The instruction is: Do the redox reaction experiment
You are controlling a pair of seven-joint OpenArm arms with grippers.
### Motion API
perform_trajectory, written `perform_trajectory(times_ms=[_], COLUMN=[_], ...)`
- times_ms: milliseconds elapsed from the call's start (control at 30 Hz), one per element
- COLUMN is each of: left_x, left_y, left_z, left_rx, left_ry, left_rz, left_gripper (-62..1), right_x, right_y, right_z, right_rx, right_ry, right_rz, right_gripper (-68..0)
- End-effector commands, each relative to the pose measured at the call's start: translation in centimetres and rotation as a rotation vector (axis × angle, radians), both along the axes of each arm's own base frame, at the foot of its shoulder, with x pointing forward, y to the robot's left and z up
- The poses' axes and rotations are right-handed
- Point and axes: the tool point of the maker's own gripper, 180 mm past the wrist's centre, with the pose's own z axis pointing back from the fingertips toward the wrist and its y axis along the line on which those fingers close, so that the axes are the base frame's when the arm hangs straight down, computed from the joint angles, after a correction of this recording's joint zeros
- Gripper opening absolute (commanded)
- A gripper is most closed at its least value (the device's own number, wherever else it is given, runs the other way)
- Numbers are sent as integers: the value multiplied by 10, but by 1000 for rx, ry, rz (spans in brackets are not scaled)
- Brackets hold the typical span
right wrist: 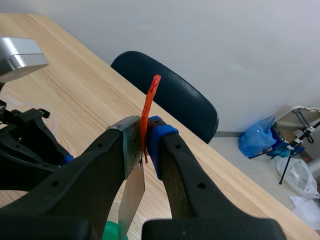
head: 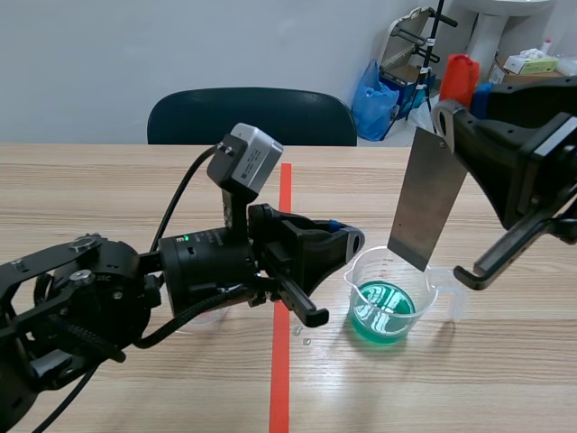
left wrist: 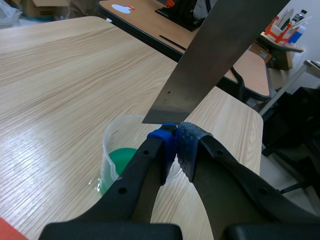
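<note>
I have the wooden tabletop [head: 108,180] filling the scene view, with a red tape line running from 6 to 12 o'clock through its middle. The dark chair [head: 252,113] stands behind the far edge at 12 o'clock.

My left arm comes in from 8 o'clock and reaches across the tape line. The left tool [head: 350,242] sits at the 9 o'clock side of the beaker [head: 392,289]. In the left wrist view its blue pads [left wrist: 162,142] are pressed together on nothing, and I read that as a shut grip clear of the beaker wall.

My right arm enters from 3 o'clock and is held high. The right tool [head: 448,122] is clamped on the top end of the grey metal sheet [head: 425,203]. The right wrist view shows both fingers squeezed onto the sheet.

The sheet hangs tilted, its top toward 1 o'clock and its bottom toward 7. Its lower edge is at the beaker's mouth, above the green liquid [head: 383,311].

The clear beaker stands on the tabletop at about 4 o'clock from the centre, just past the tape line, and the liquid is pooled at its bottom.

An orange-red strip [right wrist: 150,100] is caught between the sheet and the blue pad and sticks up above the right tool
</note>
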Motion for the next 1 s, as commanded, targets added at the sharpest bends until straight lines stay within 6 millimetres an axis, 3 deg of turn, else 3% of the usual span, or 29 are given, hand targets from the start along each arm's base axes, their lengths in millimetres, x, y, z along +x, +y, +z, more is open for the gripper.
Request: perform_trajectory(times_ms=[0, 167, 967], left_x=[7, 16, 15], left_y=[-3, -7, -9], left_z=[11, 15, 15], left_rx=[-31, -36, -35], left_ry=[-18, -18, -15], left_rz=[24, 62, 59], left_gripper=[-584, -584, -584], right_x=[0, 0, 0], right_y=[1, 1, 1], right_z=[15, 15, 15], right_rx=[13, 13, 13], right_ry=[-46, -46, -46], right_rz=[8, 8, 8], right_gripper=[-662, -662, -662])
